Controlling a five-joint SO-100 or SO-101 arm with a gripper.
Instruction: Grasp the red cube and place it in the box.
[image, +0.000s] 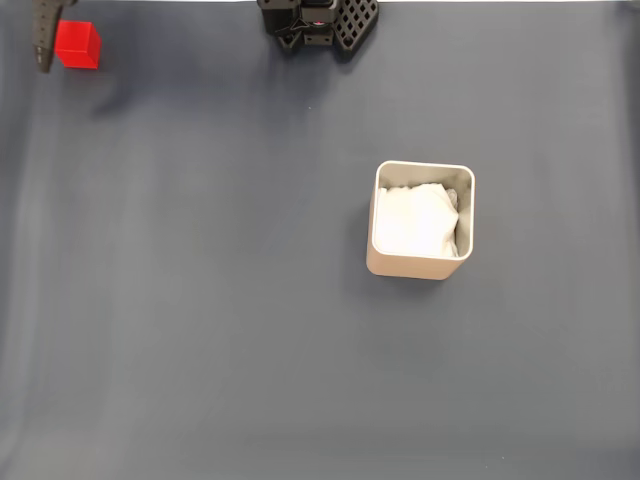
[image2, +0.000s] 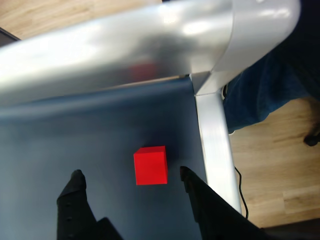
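Our gripper (image2: 131, 175) is spread wide and holds nothing; the cube (image2: 150, 165) sits between its fingers, untouched, well away from the box (image: 421, 266). If we close off-centre, one finger could nudge the cube askew.

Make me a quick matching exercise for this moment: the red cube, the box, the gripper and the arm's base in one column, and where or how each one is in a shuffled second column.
Things:
1. red cube
2. box
3. gripper
4. arm's base

Places or states:
A. top middle edge of the fixed view
B. open, one finger on each side of the cube
C. right of centre on the mat, white padding inside
D. top left corner of the fixed view, on the mat

Pairs: 1-D, 2-C, 3-B, 4-A
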